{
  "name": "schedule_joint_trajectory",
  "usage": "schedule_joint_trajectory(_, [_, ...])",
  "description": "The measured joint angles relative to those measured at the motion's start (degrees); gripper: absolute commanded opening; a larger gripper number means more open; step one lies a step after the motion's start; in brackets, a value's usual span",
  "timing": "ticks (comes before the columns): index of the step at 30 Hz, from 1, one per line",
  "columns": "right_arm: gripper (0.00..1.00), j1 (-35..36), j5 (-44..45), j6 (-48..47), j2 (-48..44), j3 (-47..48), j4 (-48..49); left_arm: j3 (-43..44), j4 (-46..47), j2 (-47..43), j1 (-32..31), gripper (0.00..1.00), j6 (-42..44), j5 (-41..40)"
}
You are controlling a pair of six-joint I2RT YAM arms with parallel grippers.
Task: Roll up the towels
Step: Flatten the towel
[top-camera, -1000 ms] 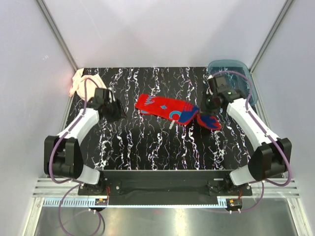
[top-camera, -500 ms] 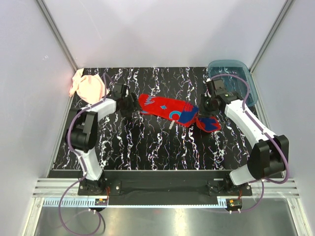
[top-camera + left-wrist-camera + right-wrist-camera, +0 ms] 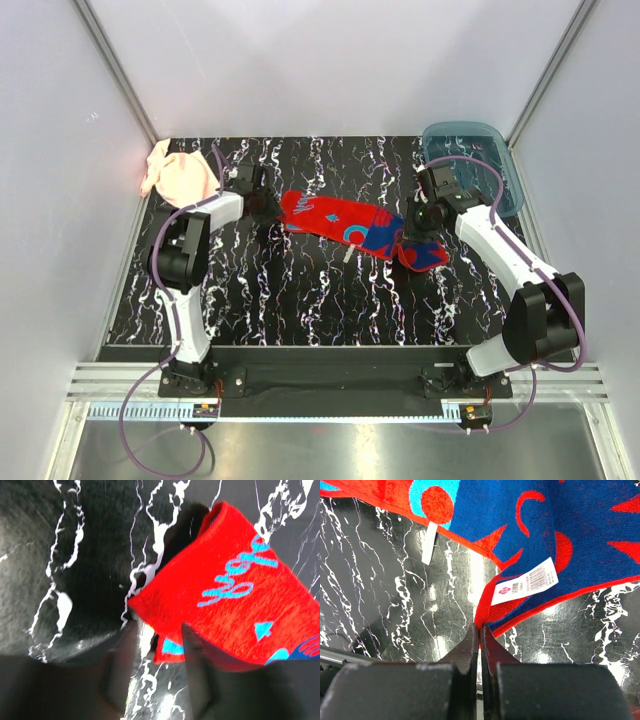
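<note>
1. From above, we see the red-and-blue towel (image 3: pixel 345 228) lying mid-table and the pink towel (image 3: pixel 185 175) bunched at the far left.
2. Only the left wrist view shows us the left gripper (image 3: pixel 159 629) closing, its jaws astride the red-and-blue towel's corner.
3. Only the right wrist view shows us the right gripper (image 3: pixel 480 628) clenched on the red-and-blue towel's red hem.

1. Left arm (image 3: pixel 212 212) folds up and reaches to the far side, angling right; the left claw (image 3: pixel 158 666) has its jaws parted.
2. Right arm (image 3: pixel 492 238) stretches forward and inward; the right claw (image 3: pixel 480 629) is pressed fully closed.

The black marbled table (image 3: pixel 300 300) carries a red-and-blue towel (image 3: pixel 340 222), a peach towel (image 3: pixel 180 180) and a blue tray (image 3: pixel 495 150).
</note>
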Motion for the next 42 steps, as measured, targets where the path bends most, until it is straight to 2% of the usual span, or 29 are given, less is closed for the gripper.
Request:
schedule_joint_trajectory(5, [0.0, 0.0, -0.1, -0.7, 0.3, 0.0, 0.0, 1.2, -0.1, 1.4, 0.0, 0.13, -0.4, -0.3])
schedule_joint_trajectory(6, [0.0, 0.0, -0.2, -0.8, 0.3, 0.0, 0.0, 1.5, -0.1, 1.7, 0.0, 0.01, -0.4, -0.4])
schedule_joint_trajectory(12, [0.0, 0.0, -0.2, -1.3, 0.3, 0.0, 0.0, 3.2, -0.8, 2.3, 0.0, 0.0, 0.5, -0.7])
schedule_joint_trajectory(18, [0.0, -0.1, 1.3, -2.1, 3.0, 4.5, -2.4, 8.7, -7.2, 1.9, 0.0, 0.0, 4.0, -1.5])
schedule_joint_trajectory(22, [0.0, -1.8, 1.6, -3.1, 9.9, 15.7, -4.0, 16.4, -13.2, 0.0, 0.6, 0.0, 6.6, -2.0])
schedule_joint_trajectory(25, [0.0, -4.1, 1.3, -3.7, 16.5, 26.1, -5.6, 26.7, -17.6, -0.6, 2.4, 0.0, 7.9, -1.4])
schedule_joint_trajectory(30, [0.0, -7.5, 1.4, -5.6, 30.3, 53.0, -12.4, 45.8, -25.2, -0.3, 6.5, 0.0, 10.5, -0.5])
schedule_joint_trajectory(32, [0.0, -8.1, 1.6, -6.3, 32.7, 60.8, -14.4, 50.4, -26.7, -1.6, 8.1, 0.0, 11.6, -0.2])
schedule_joint_trajectory(34, [0.0, -8.2, 1.2, -6.4, 30.9, 60.7, -14.7, 48.7, -27.1, -5.2, 9.3, 0.0, 12.5, 0.0])
schedule_joint_trajectory(35, [0.0, -8.2, 0.5, -6.3, 28.1, 56.6, -13.3, 46.0, -27.8, -8.3, 9.8, 0.0, 13.0, 0.1])
schedule_joint_trajectory(42, [0.0, -7.7, -6.6, -1.2, 3.1, 16.2, -4.6, 5.3, -23.8, -39.4, 9.9, 0.0, 13.7, 0.7])
